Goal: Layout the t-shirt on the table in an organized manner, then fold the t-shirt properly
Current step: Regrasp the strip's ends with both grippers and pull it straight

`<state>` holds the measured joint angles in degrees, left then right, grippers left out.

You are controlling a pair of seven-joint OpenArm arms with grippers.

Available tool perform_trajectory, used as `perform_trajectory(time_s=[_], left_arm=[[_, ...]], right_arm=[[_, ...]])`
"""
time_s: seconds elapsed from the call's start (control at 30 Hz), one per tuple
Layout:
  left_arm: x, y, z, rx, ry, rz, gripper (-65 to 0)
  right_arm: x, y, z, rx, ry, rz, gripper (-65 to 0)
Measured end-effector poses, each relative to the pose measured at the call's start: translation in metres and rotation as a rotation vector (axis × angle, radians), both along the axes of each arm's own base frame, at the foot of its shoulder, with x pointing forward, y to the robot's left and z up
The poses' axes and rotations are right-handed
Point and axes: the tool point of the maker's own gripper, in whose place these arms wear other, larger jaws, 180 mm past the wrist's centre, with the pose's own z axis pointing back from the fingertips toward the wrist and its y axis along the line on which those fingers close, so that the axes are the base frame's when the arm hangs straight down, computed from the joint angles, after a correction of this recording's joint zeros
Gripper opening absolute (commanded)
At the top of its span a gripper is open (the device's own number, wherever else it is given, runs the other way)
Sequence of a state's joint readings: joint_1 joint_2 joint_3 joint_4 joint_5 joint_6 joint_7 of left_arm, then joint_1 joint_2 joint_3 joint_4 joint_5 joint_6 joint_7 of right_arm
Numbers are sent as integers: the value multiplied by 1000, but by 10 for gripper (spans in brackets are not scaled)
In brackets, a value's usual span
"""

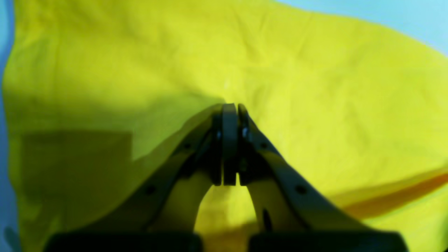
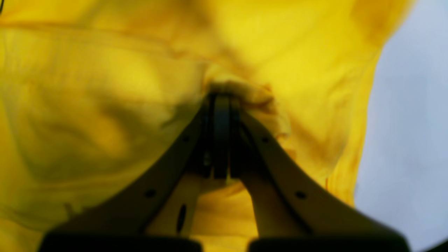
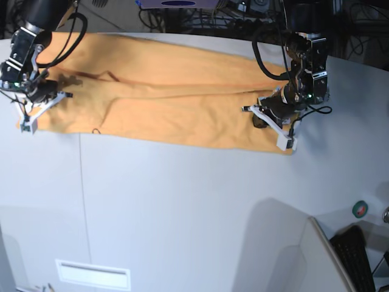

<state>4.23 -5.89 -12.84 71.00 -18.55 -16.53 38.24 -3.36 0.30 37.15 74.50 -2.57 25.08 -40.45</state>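
The orange t-shirt (image 3: 170,103) lies spread in a long band across the far part of the white table (image 3: 182,201); it looks yellow in the wrist views. My left gripper (image 3: 262,120) is at the shirt's right end near its front edge. In the left wrist view the gripper (image 1: 229,105) is shut, with its tips on fairly flat cloth (image 1: 315,87). My right gripper (image 3: 37,104) is at the shirt's left end. In the right wrist view the gripper (image 2: 220,94) is shut on a bunched fold of the shirt (image 2: 105,87).
A thin dark seam (image 3: 82,182) runs down the table. A green tape roll (image 3: 361,208) and a keyboard (image 3: 360,250) sit at the front right, beside a raised white panel (image 3: 304,249). Cables and equipment (image 3: 182,6) line the far edge.
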Motion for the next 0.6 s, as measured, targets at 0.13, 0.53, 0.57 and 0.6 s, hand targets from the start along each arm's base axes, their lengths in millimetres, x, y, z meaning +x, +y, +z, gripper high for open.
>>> perform_trajectory(time_s=[0.13,0.53,0.57,0.6], left_arm=[[15,6,0,0,1,6,-650],[28,20,11,47,2,6,-650],[28,23,14,51,-4,17,-650],[30,30,19,54,-20,49,-650]], right_arm=[[24,0,-5,36,-23,-13,-650],[61,-7,3,32,-62,-101,-650],[56,-10,4,17,-56,-98,-650],[52,-13,7,-2,-59,-97,-650]])
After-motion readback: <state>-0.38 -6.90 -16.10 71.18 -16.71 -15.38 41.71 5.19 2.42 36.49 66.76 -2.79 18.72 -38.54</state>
